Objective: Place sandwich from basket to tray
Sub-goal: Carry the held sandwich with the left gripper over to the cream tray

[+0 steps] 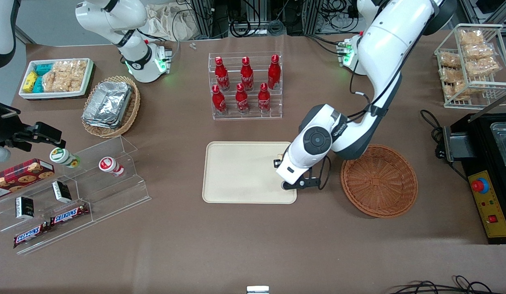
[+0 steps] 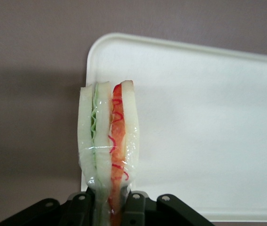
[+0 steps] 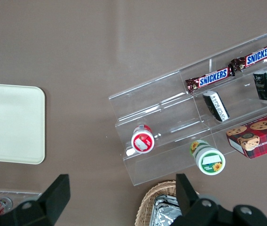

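Front view: we are seeing the gripper (image 1: 282,163) hanging over the tray (image 1: 236,175), at the tray's edge nearest the basket (image 1: 379,180). The arm is hiding the sandwich here. The round basket is sitting just beside the tray, toward the working arm's end of the table. Farther from the camera, six red bottles (image 1: 245,83) are standing in a clear rack, their white script too small for us to read. Toward the parked arm's end, two bars (image 1: 50,223) are showing "SNICKERS" on a clear stand (image 1: 79,192), near a red box (image 1: 20,173) printed with cookies and two lidded cups (image 1: 87,161).

Left wrist view: we are looking straight at the sandwich (image 2: 108,136), with the jaws clenching its narrow end. It is wrapped in clear film, white bread with green and orange-red layers. It is hanging above the tray's (image 2: 204,127) rounded corner and the brown table.

Right wrist view: we are reading "SNICKERS" (image 3: 232,66) on both bars. The cookie box (image 3: 258,134) carries print we cannot make out. Two tray corners are showing.
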Action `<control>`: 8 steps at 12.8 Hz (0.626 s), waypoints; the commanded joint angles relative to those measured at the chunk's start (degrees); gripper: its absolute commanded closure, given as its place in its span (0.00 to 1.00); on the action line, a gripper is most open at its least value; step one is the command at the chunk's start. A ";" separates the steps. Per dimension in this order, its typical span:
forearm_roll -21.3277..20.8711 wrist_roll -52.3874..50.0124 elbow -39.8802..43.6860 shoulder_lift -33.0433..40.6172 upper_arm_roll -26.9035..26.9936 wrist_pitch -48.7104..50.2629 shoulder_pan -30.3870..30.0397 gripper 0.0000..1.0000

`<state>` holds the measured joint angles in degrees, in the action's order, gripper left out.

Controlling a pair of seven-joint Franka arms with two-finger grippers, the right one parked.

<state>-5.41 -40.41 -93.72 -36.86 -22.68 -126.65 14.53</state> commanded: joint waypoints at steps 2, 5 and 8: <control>-1.18 4.28 -3.13 1.27 0.01 -1.67 1.81 1.00; -1.44 4.46 -2.70 0.13 0.01 -1.75 1.99 0.91; -1.88 4.46 -2.17 -1.72 0.09 -3.33 2.34 0.85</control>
<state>-5.72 -36.09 -96.03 -37.56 -22.75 -128.50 16.37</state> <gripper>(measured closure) 0.841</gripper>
